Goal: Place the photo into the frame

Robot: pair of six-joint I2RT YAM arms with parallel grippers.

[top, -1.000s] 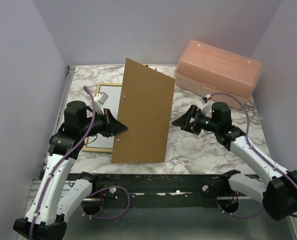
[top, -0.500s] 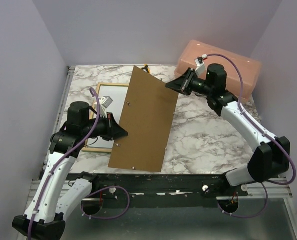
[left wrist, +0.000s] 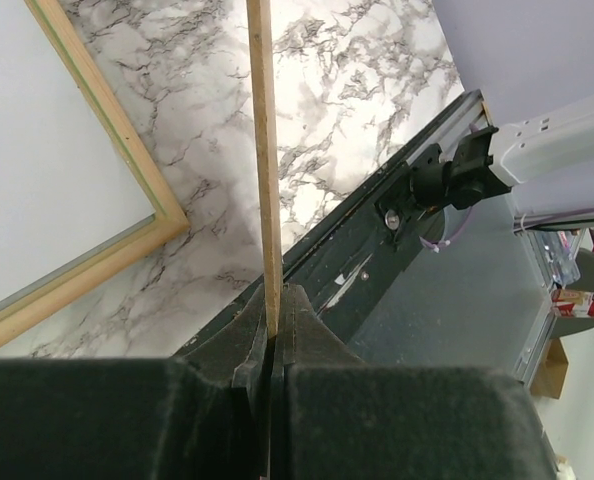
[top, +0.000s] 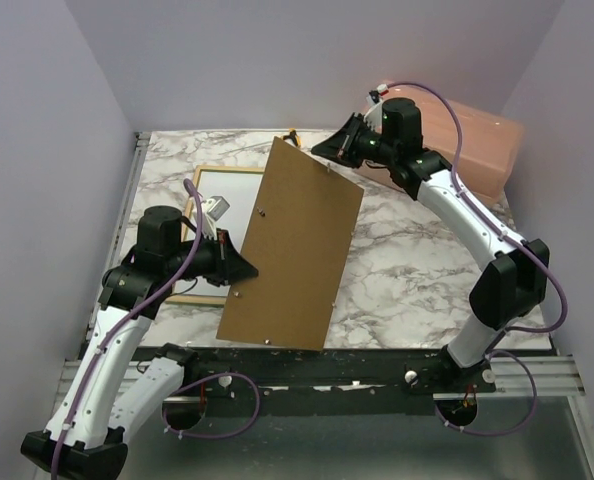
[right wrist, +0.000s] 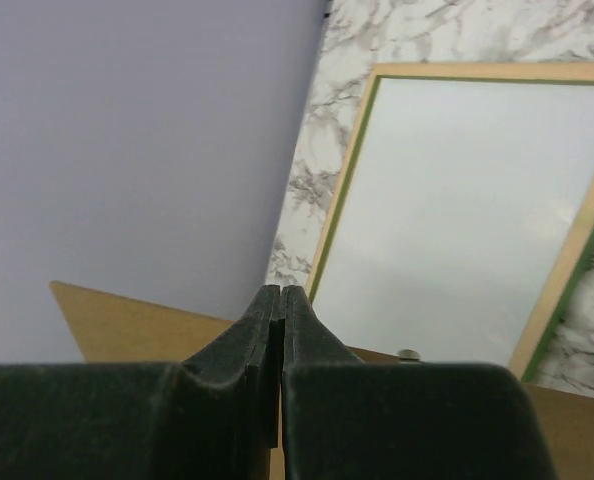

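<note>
The frame [top: 199,172] lies flat at the left of the table, bare wood side up. Inside its rails lies the photo [top: 232,190], white side up. In the right wrist view the frame [right wrist: 342,190] shows a green inner edge around the photo [right wrist: 467,210]. My left gripper [top: 239,265] is shut on the left edge of a brown hardboard panel [top: 292,250], which stands tilted above the frame's right part. In the left wrist view the panel [left wrist: 260,150] runs edge-on out of the left gripper [left wrist: 274,300]. My right gripper [top: 322,150] is shut and holds nothing, just above the panel's far top edge [right wrist: 127,325].
A pink plastic box [top: 477,140] sits at the back right, behind the right arm. A small yellow object [top: 292,133] peeks out beyond the panel's top corner. A black rail [top: 357,365] runs along the table's near edge.
The right arm swung from mid-table to the far side, shut its jaws, and now hangs over the panel's top corner. The panel leaned slightly rightward; the left grip held.
</note>
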